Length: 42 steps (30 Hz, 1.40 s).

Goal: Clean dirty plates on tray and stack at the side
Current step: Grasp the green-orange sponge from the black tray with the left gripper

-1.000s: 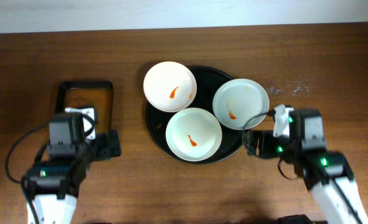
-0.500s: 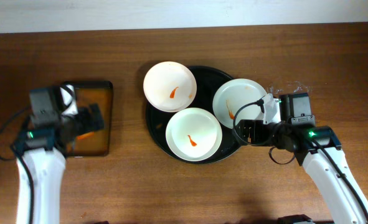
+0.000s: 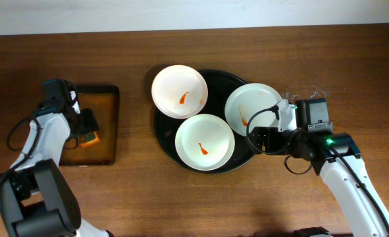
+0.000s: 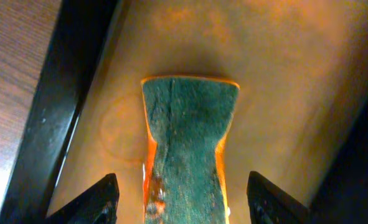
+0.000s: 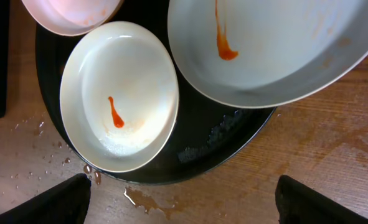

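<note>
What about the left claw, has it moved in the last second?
Yes. The left gripper has shifted up and left in the overhead view, from the lower right corner of the brown tray to its middle, open astride the sponge.

You have the round black tray (image 3: 216,80) in the middle carrying three white round plates, a rear-left plate (image 3: 180,91), a front plate (image 3: 205,142) and a right plate (image 3: 254,109), while well to its left the green-faced sponge (image 3: 89,139) lies in a rectangular dark tray (image 3: 102,112).

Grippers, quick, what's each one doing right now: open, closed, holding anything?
Left gripper: open, straddling the sponge, not gripping it.
Right gripper: open, empty, above the edge of the black tray.
</note>
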Motion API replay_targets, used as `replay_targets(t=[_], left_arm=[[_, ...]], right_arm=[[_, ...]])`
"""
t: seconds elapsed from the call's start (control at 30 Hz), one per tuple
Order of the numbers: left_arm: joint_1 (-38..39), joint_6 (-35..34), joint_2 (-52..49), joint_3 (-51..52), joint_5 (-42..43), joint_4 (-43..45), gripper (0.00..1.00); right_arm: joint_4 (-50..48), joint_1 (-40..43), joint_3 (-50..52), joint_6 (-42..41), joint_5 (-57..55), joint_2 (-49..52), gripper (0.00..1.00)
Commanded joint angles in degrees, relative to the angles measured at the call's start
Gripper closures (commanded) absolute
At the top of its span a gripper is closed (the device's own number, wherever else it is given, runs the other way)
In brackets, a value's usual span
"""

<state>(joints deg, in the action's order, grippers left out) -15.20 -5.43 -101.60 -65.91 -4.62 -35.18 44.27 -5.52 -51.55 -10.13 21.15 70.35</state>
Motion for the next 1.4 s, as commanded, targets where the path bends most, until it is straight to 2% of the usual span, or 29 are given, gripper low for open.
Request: replay_targets(t=[0.0,0.27,0.5,0.53,0.57,0.6,0.77,1.0,1.13,1.37], left_arm=[[-0.26,0.28,-2.93,-0.79,-1.03,1.09,0.40],[-0.24,0.28,-4.59,-0.76,-0.94,1.66,0.67],[-0.24,0.28,-7.08,-0.72,-0.81,0.96,0.69],[-0.24,0.28,-7.08,-0.72,-0.81,0.94,0.76],[-0.24,0.28,-7.08,-0.72,-0.81,0.96,0.90],[-0.24,0.28,-7.08,-0.72,-0.81,0.96,0.99],[-0.24,0.31,-6.36,-1.66,0.02,-0.04,0.99],[-0.20,2.67,2.75,-2.82,9.81,-1.05,0.99],[-0.20,2.67,6.29,-2.82,9.77,-1.51,0.99],[-0.20,2.73,6.40,-2.82,9.79,-1.73,0.99]], right_arm=[[0.07,-0.48,-1.03,0.17,0.74,0.15,0.07],[0.07,-0.46,-1.03,0.17,0.74,0.15,0.10],[0.07,-0.46,-1.03,0.17,0.74,0.15,0.10],[0.07,-0.46,-1.03,0.17,0.74,0.17,0.10],[0.07,-0.46,-1.03,0.17,0.74,0.17,0.10],[0.07,-0.46,-1.03,0.17,0.74,0.15,0.10],[-0.42,-0.46,-1.03,0.17,0.66,0.15,0.10],[-3.52,-0.46,-1.03,0.15,-1.22,0.15,0.14],[-3.98,-0.46,-1.03,0.15,-1.22,0.17,0.14],[-3.91,-0.46,-1.03,0.15,-1.20,0.17,0.14]])
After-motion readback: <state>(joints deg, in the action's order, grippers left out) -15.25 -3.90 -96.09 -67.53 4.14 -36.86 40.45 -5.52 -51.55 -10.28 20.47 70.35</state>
